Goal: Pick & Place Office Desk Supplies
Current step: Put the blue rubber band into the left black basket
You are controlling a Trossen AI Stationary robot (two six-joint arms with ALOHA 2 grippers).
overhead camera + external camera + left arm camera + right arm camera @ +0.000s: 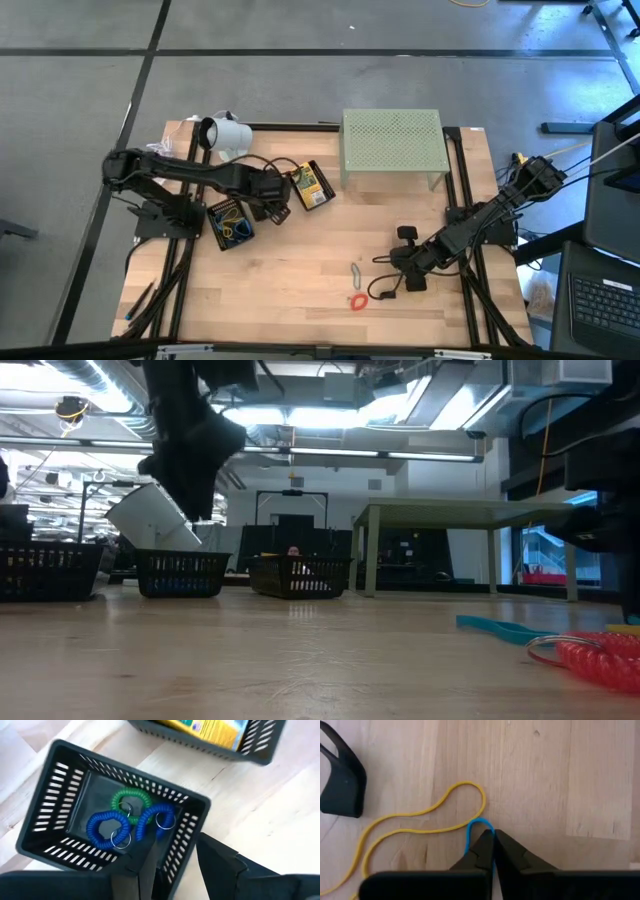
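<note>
Pale wooden tabletop (300, 270), right tool (492, 840) clenched on blue rubber band (470, 832), left tool (172, 870) released over black basket (50, 795).

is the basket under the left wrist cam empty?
No: the black basket holds two blue coil bands and a green coil band.

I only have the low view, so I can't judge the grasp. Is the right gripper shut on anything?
Observer: Yes, the right gripper is shut on a blue rubber band lying on the table.
Operator: Anything else near it?
Observer: A yellow rubber band lies right beside it; I cannot tell if it is caught.
Operator: And the left gripper?
Observer: The left gripper is open over a black basket holding coil bands.
</note>
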